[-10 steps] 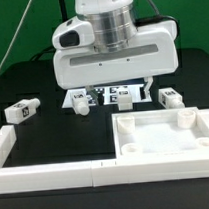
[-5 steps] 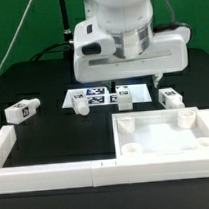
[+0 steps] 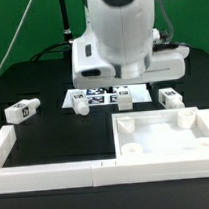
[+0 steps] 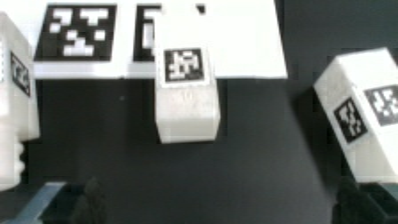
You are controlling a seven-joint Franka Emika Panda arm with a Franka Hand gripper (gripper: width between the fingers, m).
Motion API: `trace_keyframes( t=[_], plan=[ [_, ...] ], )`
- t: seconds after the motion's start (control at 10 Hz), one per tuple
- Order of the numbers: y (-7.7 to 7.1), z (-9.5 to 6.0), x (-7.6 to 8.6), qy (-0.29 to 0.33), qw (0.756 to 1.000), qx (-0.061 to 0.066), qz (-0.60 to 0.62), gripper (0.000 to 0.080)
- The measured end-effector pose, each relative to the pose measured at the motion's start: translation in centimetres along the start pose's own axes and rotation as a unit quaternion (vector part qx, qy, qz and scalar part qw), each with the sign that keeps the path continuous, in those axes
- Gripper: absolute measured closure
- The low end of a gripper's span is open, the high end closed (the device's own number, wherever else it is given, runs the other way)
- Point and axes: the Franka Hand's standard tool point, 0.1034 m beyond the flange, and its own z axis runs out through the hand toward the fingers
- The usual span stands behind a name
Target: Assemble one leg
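Observation:
Four short white legs with marker tags lie on the black table: one at the exterior view's left (image 3: 21,112), two by the marker board (image 3: 82,104) and one at the right (image 3: 172,97). The white square tabletop (image 3: 160,135) lies at the front right. The arm's white hand (image 3: 129,53) hangs above the marker board and hides its own fingers there. In the wrist view my gripper (image 4: 214,205) is open and empty, with dark fingertips (image 4: 63,200) at the frame's edge. Below it lie one leg (image 4: 187,95) and a second leg (image 4: 365,110).
The marker board (image 3: 107,94) lies flat behind the legs and also shows in the wrist view (image 4: 107,40). A white L-shaped wall (image 3: 57,177) runs along the table's front and left. Another white part (image 4: 15,95) shows at the wrist view's edge.
The hand has shifted toward the exterior view's right. The legs and tabletop have not moved. Nothing was taken hold of.

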Motion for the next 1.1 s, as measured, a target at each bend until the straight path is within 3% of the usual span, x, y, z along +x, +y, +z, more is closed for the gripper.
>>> trace_keyframes(
  t=[0.2,0.7,0.9,1.0,1.1],
  plan=[
    [0.6,2.1,-0.5,-0.056,0.998,-0.004,0.002,0.0151],
    [0.6,2.1,-0.4,-0.051,0.999,-0.004,0.002,0.0151],
    [1.4,6.5,-1.1,-0.051,0.999,-0.007,0.016,0.0151],
    [1.1,7.2,-1.5,-0.058,0.998,-0.01,0.02,0.0151],
    [1.2,6.8,-1.3,-0.054,0.998,-0.009,0.02,0.0151]
  ],
)
